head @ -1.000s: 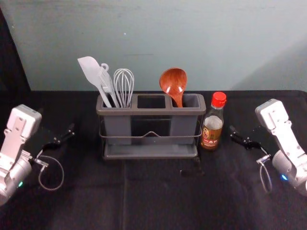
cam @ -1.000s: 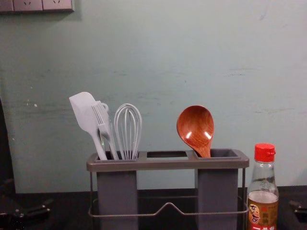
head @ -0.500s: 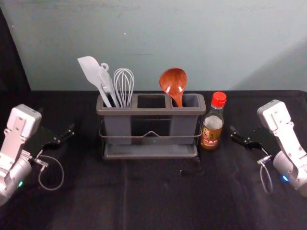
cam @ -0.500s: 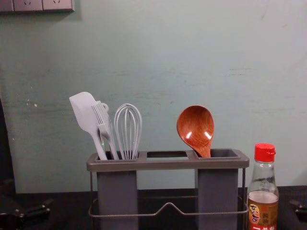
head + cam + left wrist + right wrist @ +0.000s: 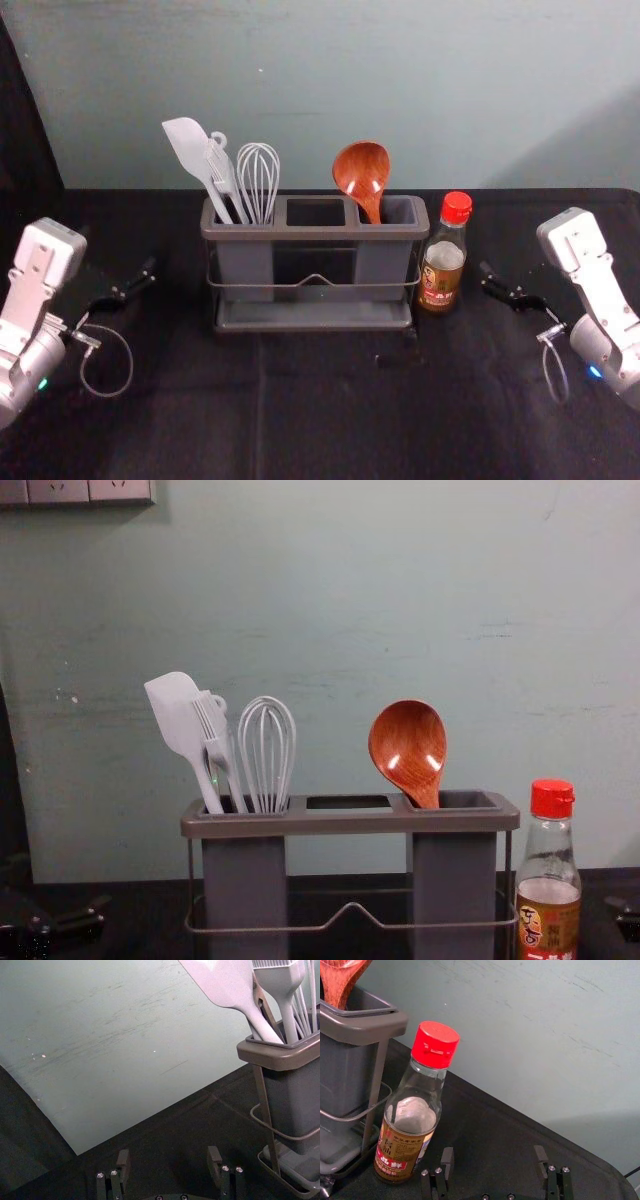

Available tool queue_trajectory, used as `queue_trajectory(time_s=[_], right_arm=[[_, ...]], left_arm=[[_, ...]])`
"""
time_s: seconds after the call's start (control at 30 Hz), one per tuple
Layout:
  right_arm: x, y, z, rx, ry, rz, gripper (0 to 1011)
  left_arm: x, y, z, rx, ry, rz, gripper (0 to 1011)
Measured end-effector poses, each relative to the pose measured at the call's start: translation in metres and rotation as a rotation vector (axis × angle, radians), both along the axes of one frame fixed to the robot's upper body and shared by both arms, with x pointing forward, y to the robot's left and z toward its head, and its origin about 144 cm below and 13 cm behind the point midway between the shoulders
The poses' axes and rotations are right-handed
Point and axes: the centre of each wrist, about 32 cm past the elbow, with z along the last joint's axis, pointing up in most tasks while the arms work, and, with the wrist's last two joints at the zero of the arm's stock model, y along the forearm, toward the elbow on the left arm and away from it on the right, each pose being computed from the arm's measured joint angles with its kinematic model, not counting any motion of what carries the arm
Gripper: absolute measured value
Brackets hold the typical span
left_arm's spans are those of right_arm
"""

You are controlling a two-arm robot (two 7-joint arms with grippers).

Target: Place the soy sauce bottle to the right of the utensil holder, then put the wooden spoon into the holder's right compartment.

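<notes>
Barely a stir since earlier: our right arm (image 5: 597,285) sits just as far from the utensil holder (image 5: 315,233). We have the soy sauce bottle (image 5: 441,272) upright just right of the holder, the wooden spoon (image 5: 361,168) leaning in its right compartment (image 5: 383,268). Both steps look done! Our left end effector (image 5: 169,1158) and right end effector (image 5: 494,1155) gape wide, empty, either side of the holder; next, we just keep clear.
</notes>
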Motion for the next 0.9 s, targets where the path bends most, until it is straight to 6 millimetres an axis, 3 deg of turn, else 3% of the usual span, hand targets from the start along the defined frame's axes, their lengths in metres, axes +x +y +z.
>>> queue_trajectory(time_s=[0.9], right_arm=[[0.0000,0.0000,0.0000,0.000,0.001,0.000,1003]], left_arm=[[0.0000,0.0000,0.0000,0.000,0.000,0.000,1012]])
